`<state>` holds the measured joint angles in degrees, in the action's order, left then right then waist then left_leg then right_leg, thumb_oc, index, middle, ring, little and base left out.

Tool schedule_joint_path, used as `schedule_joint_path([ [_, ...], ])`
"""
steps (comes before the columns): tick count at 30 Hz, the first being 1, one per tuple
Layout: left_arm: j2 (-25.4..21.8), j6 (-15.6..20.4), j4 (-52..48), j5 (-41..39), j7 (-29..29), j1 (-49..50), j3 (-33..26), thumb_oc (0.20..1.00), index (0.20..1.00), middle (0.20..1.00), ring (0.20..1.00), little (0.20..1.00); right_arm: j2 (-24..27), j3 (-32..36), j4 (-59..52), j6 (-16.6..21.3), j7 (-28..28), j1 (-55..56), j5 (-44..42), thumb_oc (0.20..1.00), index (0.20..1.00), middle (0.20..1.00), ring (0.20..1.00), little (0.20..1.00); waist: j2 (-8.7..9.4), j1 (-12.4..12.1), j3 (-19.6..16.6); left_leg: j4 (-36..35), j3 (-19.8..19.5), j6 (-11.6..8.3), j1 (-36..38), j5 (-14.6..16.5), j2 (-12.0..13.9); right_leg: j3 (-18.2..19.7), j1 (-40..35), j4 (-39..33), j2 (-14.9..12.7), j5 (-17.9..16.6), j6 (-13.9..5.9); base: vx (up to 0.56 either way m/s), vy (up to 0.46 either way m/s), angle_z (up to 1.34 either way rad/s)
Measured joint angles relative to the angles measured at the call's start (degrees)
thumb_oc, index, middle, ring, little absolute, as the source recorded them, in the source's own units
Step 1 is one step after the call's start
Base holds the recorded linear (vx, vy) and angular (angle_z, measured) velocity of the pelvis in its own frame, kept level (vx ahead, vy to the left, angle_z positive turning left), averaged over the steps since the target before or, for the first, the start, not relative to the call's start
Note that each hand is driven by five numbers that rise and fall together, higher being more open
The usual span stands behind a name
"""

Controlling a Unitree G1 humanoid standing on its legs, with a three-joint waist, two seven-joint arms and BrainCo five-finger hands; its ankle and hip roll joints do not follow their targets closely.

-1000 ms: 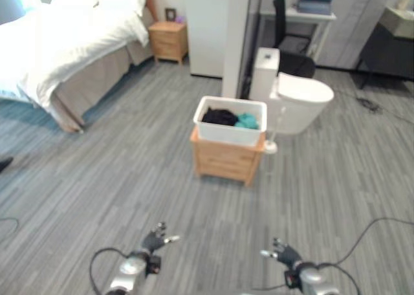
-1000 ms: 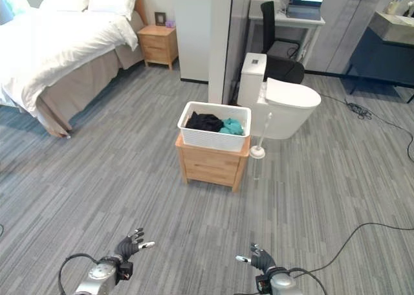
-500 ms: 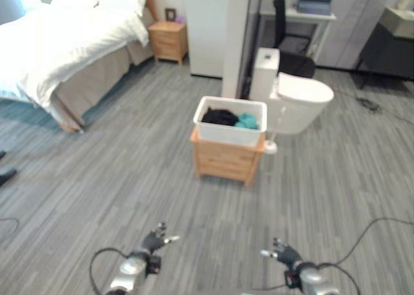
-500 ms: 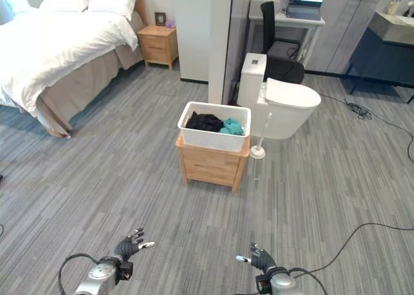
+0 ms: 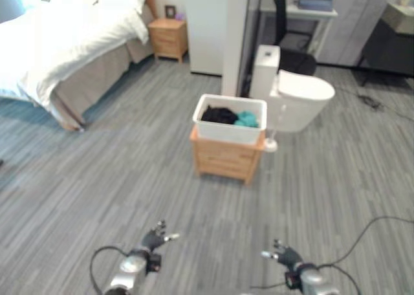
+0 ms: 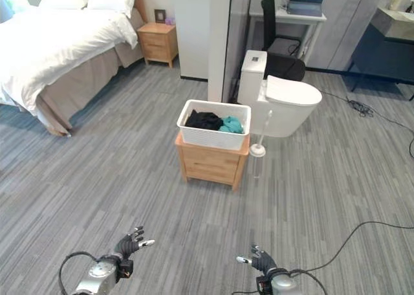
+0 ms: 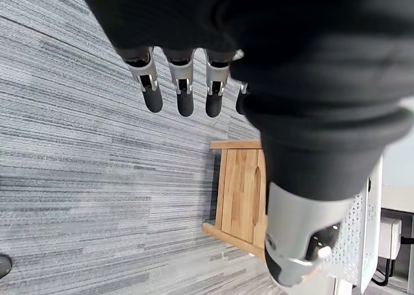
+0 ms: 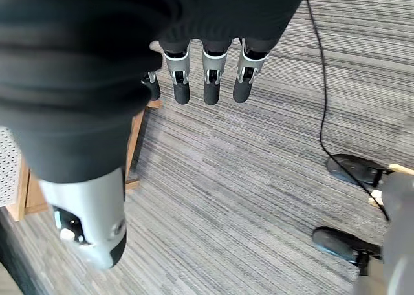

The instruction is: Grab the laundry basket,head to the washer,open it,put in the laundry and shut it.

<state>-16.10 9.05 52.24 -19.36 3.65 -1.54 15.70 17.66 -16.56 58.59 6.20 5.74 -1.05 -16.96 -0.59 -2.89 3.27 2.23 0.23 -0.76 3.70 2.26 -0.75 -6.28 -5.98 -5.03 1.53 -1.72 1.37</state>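
Two big landmarks frame my path: the bed [image 6: 58, 46] off to my left and the toilet [image 6: 284, 101] ahead, right. Between them the white laundry basket [image 6: 213, 125] sits on a low wooden stand [image 6: 210, 165], raised to a height I judge handy for lifting, dark and teal laundry [image 6: 217, 121] inside. It's well apart from me. My left hand [image 6: 129, 244] and right hand [image 6: 261, 261] hang low with fingers relaxed, empty, ready for the approach.

A low wooden cabinet [image 6: 211, 163] stands mid-floor on grey striped flooring [image 6: 116, 178]. Behind it sits a white toilet [image 6: 284, 104], a toilet brush [image 6: 259, 146] beside. A white-covered bed [image 6: 52, 43] and wooden nightstand [image 6: 158, 43] occupy the far left corner.
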Motion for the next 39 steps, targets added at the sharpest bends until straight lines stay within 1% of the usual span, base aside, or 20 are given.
schedule_joint_path([
  [2,-0.57,-0.44,-0.07,-0.70,0.02,-1.44,-0.01,1.000,1.000,1.000,1.000,1.000,-0.46,0.45,-0.36,0.12,0.03,-0.35,-0.02,1.000,1.000,1.000,1.000,1.000,2.77,0.04,2.39,15.13,-0.30,-2.31,-8.20,0.67,-1.32,0.63,0.92,1.62,-1.59,0.73,1.52,-0.01,-0.166,0.01],
  [3,-0.52,-0.67,-0.27,-1.17,0.06,-2.16,0.00,1.000,1.000,1.000,1.000,1.000,-0.07,0.37,-0.66,0.06,0.16,-0.47,-0.03,1.000,1.000,1.000,1.000,1.000,3.13,-0.15,4.08,31.17,-1.19,-4.46,-17.54,-0.98,-0.60,0.81,2.85,4.94,-0.90,2.44,2.57,0.10,-0.152,-0.09],
  [5,-0.55,-0.90,0.52,-1.25,0.03,-2.21,0.08,1.000,1.000,1.000,1.000,1.000,-0.36,0.14,0.20,-0.09,0.17,0.08,-0.10,1.000,1.000,1.000,1.000,1.000,3.48,-0.32,4.79,34.78,0.50,-3.29,-21.38,-1.30,1.25,0.21,2.24,4.20,-0.49,4.14,5.55,0.21,-0.048,-0.06],
  [7,0.85,-0.84,1.06,-2.22,0.05,-4.14,0.24,1.000,1.000,1.000,1.000,1.000,0.04,0.34,2.56,-0.70,-0.14,-1.28,-0.75,1.000,1.000,1.000,1.000,1.000,4.43,-0.75,6.00,23.80,4.87,-3.04,-24.34,-1.84,2.59,1.27,2.42,2.68,-1.01,6.13,6.03,0.33,0.070,0.04],
  [11,1.83,-0.94,0.62,-2.94,-0.06,-3.08,-0.19,1.000,1.000,1.000,1.000,1.000,1.10,-0.18,3.58,-1.02,-0.28,-5.94,-1.09,1.000,1.000,1.000,1.000,1.000,1.20,-2.33,7.40,-8.21,1.11,-6.66,-21.00,-5.25,4.69,5.70,0.20,0.20,0.98,4.03,4.08,0.42,0.088,-0.47],
  [15,1.69,-0.83,0.22,-4.56,-1.12,-3.27,-3.81,1.000,1.000,1.000,1.000,1.000,0.75,-1.96,1.36,-0.87,-0.44,-8.25,-1.06,1.000,1.000,1.000,1.000,1.000,-0.61,-5.64,6.89,-6.43,6.13,-6.71,-22.72,-5.61,11.02,11.51,-2.34,4.06,2.15,9.14,4.04,0.47,0.186,-0.87],
  [17,0.87,-0.77,-0.01,-5.03,-1.25,-3.23,-3.87,1.000,1.000,1.000,1.000,1.000,0.37,-2.15,0.47,-0.48,-0.77,-7.06,-1.05,1.000,1.000,1.000,1.000,1.000,0.73,-5.84,6.05,-2.33,6.93,-5.88,-22.96,-6.27,11.30,11.94,-3.56,5.79,0.79,10.26,3.51,0.40,0.222,-0.37],
  [20,0.52,-0.57,-1.89,-5.65,-1.36,-1.27,-4.12,1.000,1.000,1.000,1.000,1.000,0.58,-1.44,-1.15,-0.26,-0.79,-2.97,-1.06,1.000,1.000,1.000,1.000,1.000,3.13,-6.16,2.10,0.77,9.11,-3.45,-19.28,-9.53,10.00,13.41,-6.19,9.24,-3.80,15.12,-1.80,0.54,0.311,-0.52],
  [21,-0.92,-0.83,-1.99,-5.66,-1.34,-1.57,-3.38,1.000,1.000,1.000,1.000,1.000,-0.29,-0.87,-1.22,-0.08,-0.91,-0.79,-1.16,1.000,1.000,1.000,1.000,1.000,7.26,-5.85,2.21,5.75,11.42,-1.95,-18.95,-7.70,6.55,12.00,-6.80,13.62,-8.20,17.09,-4.07,0.48,0.306,-0.14],
  [23,-2.98,-0.49,-3.55,-5.64,-2.17,-3.42,-3.37,1.000,1.000,1.000,1.000,1.000,-2.08,0.21,-1.50,-0.05,-0.78,2.49,-1.40,1.000,1.000,1.000,1.000,1.000,9.06,-5.46,0.66,11.17,12.89,2.77,-15.42,1.39,2.25,11.39,4.15,43.12,-11.51,4.24,-13.83,0.67,0.617,0.21],
  [24,-2.47,-0.60,-4.62,-5.73,-2.21,-4.42,-4.34,1.000,1.000,1.000,1.000,1.000,-2.43,1.47,-1.66,0.54,-0.73,3.32,-2.07,1.000,1.000,1.000,1.000,1.000,8.66,-4.40,1.09,14.18,13.31,8.34,-15.30,6.40,-0.93,13.64,9.79,53.16,-11.14,-9.54,-14.19,0.54,0.564,0.37],
  [25,-2.71,-0.49,-6.04,-6.42,-2.54,-4.94,-4.96,1.000,1.000,1.000,1.000,1.000,-3.31,4.13,0.32,2.07,-0.47,2.13,-2.27,1.000,1.000,1.000,1.000,1.000,7.48,-3.41,2.78,15.26,12.74,7.50,-13.73,9.29,-1.07,13.25,16.98,66.42,-11.95,-18.40,-9.81,0.49,0.378,0.49],
  [26,-4.27,-1.13,-5.77,-6.67,-2.09,-6.27,-1.43,1.000,1.000,1.000,1.000,1.000,-4.32,7.92,6.29,1.43,-1.02,-1.36,-2.96,1.000,1.000,1.000,1.000,1.000,4.89,-1.96,4.62,18.83,11.83,7.13,-12.24,10.88,-0.48,7.11,24.93,82.59,-14.06,-18.48,-11.19,0.38,0.186,0.65],
  [27,-3.78,-1.08,-5.78,-6.71,-2.17,-5.40,-0.87,1.000,1.000,1.000,1.000,1.000,-3.68,7.11,6.29,0.11,-1.32,-0.37,-3.27,1.000,1.000,1.000,1.000,1.000,1.20,-0.46,4.67,18.36,10.99,6.10,-9.66,11.50,0.59,0.55,27.62,84.77,-15.55,-15.47,-9.01,0.67,0.191,0.32],
  [28,-2.87,-0.89,-9.17,-6.69,-2.16,-2.51,-2.30,1.000,1.000,1.000,1.000,1.000,0.54,5.84,5.27,0.23,-0.28,1.19,-3.24,1.000,1.000,1.000,1.000,1.000,-2.85,-0.28,2.99,10.14,10.16,6.69,-1.48,11.16,1.23,-2.27,34.93,79.17,-12.39,-4.90,-7.83,0.52,0.038,0.34],
  [30,-3.28,-0.87,-10.73,-6.62,-1.99,-3.40,-3.31,1.000,1.000,1.000,1.000,1.000,2.47,6.58,4.89,0.00,-0.11,1.55,-3.16,1.000,1.000,1.000,1.000,1.000,-3.77,1.42,3.41,5.35,6.47,5.13,4.15,10.12,1.02,-2.88,35.42,66.14,-10.78,0.47,-7.01,0.40,-0.020,0.90],
  [34,-4.75,-0.82,-10.86,-5.51,-1.35,-2.39,-2.55,1.000,1.000,1.000,1.000,1.000,0.56,8.32,5.55,-0.86,-0.03,6.75,-3.36,1.000,1.000,1.000,1.000,1.000,2.09,3.43,1.84,3.69,1.22,0.18,11.19,12.67,0.02,-2.85,29.54,37.52,-7.85,-2.00,-3.66,0.31,-0.125,1.24],
  [35,-4.36,-1.03,-9.84,-5.46,-0.98,-0.70,-2.21,1.000,1.000,1.000,1.000,1.000,0.13,9.84,6.10,-0.85,-0.06,7.82,-3.57,1.000,1.000,1.000,1.000,1.000,3.42,3.09,0.57,5.39,0.86,-1.50,12.59,13.36,0.02,-5.00,23.53,29.61,-7.55,1.63,1.16,0.27,-0.185,0.35],
  [37,-3.45,-1.20,-9.34,-5.43,-0.68,1.48,-1.66,1.000,1.000,1.000,1.000,1.000,0.32,10.37,5.74,-0.67,-0.16,5.11,-4.17,1.000,1.000,1.000,1.000,1.000,3.79,2.37,0.56,12.49,0.58,-4.09,7.93,14.36,0.98,-4.40,16.77,19.30,-6.43,2.67,1.54,0.20,-0.184,0.14],
  [39,-2.76,-1.20,-10.98,-5.42,0.40,1.61,0.40,1.000,1.000,1.000,1.000,1.000,0.30,12.22,5.78,-0.54,-0.41,4.17,-4.40,1.000,1.000,1.000,1.000,1.000,4.55,2.03,1.32,6.30,-0.57,-2.79,5.81,13.52,0.27,-4.29,10.06,11.09,-6.58,0.91,1.28,0.09,-0.173,0.25],
])
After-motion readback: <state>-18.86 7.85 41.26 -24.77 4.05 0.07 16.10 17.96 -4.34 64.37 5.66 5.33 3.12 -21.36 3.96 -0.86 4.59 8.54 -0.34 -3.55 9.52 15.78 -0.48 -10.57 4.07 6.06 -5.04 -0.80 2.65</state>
